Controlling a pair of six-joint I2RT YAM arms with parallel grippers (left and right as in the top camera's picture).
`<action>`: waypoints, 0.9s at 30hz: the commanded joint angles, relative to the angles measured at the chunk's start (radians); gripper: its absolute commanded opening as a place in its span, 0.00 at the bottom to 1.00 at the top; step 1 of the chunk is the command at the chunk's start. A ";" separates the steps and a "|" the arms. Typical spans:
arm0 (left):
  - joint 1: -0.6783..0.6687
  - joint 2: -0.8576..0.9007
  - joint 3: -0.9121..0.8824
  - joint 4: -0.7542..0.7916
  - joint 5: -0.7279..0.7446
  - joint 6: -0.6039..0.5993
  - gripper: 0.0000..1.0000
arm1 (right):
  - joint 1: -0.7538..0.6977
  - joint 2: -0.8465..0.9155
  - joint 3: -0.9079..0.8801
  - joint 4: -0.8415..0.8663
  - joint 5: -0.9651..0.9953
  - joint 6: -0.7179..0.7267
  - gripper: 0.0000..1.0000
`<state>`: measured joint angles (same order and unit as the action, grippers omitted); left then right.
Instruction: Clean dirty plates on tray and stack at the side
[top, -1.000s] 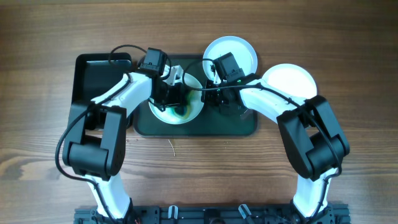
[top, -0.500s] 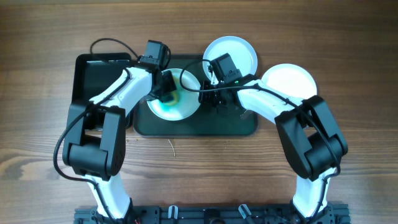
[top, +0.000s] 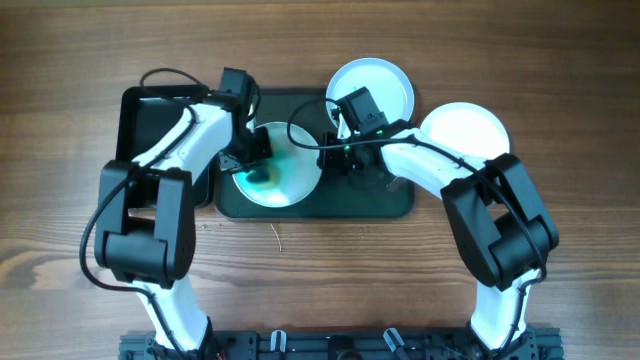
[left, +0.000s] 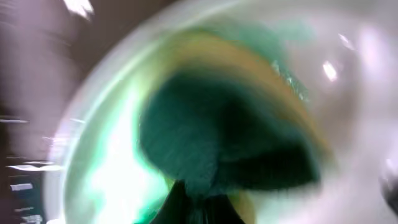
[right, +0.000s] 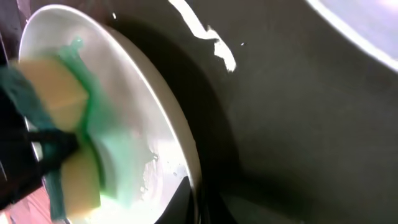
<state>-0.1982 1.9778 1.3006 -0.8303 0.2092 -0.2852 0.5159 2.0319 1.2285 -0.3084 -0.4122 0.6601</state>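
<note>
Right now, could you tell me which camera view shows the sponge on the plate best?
The right wrist view: the sponge shows its yellow body and green face against the plate. The left wrist view blurs it into a dark green mass; overhead, it looks small and blurred.

One plate (top: 295, 180) sits in the left half of the tray (top: 385, 203), with a sponge (top: 262, 177) on it. A second plate (top: 390, 80) overlaps the tray's far right rim. A third plate (top: 465, 130) lies on the counter (top: 80, 60) right of the tray. A bin (top: 150, 120) stands just left of the tray.
</note>
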 joint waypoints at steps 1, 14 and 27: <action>-0.025 0.038 -0.036 -0.002 0.392 0.211 0.04 | 0.003 0.024 0.003 0.000 -0.028 -0.007 0.04; -0.026 0.038 -0.036 0.260 -0.137 -0.145 0.04 | 0.003 0.024 0.004 -0.003 -0.026 -0.007 0.04; -0.027 0.038 -0.036 0.002 -0.526 -0.332 0.04 | 0.003 0.024 0.004 -0.003 -0.023 -0.009 0.04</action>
<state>-0.2600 1.9762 1.3003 -0.7692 -0.1047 -0.5728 0.5308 2.0388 1.2289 -0.2935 -0.4458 0.6575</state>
